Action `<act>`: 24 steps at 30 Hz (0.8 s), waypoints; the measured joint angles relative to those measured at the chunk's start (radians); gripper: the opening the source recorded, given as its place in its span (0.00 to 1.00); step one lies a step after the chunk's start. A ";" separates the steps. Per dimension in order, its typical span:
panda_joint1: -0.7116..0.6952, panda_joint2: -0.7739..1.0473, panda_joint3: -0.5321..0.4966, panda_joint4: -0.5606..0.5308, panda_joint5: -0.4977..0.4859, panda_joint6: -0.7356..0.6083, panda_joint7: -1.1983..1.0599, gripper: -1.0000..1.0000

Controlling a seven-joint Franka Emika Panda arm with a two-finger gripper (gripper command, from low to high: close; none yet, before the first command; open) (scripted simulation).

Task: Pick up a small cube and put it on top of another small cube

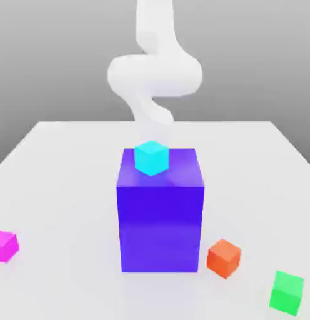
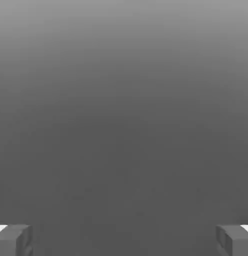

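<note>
The small magenta cube (image 1: 5, 245) rests on the white table (image 1: 57, 187) near the front at the exterior view's left. A cyan cube (image 1: 150, 157) sits on top of the big blue-purple block (image 1: 160, 215) in the middle. My white arm (image 1: 154, 75) rises behind that block, far from the magenta cube. In the hand view my gripper (image 2: 124, 241) is open, its two grey fingertips (image 2: 13, 240) set wide apart with nothing between them and plain grey background beyond.
An orange cube (image 1: 224, 257) lies just right of the big block's base. A green cube (image 1: 287, 292) sits near the front at the exterior view's right. The table's side edges are well away from these cubes.
</note>
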 joint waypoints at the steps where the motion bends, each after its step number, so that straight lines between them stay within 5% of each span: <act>1: -0.004 0.039 -0.023 -0.006 -0.003 0.015 -0.020 0.50; 16: -0.084 0.580 -0.358 -0.097 0.100 0.233 -0.397 0.50; 24: -0.253 0.888 -0.401 -0.141 0.261 0.338 -0.673 0.50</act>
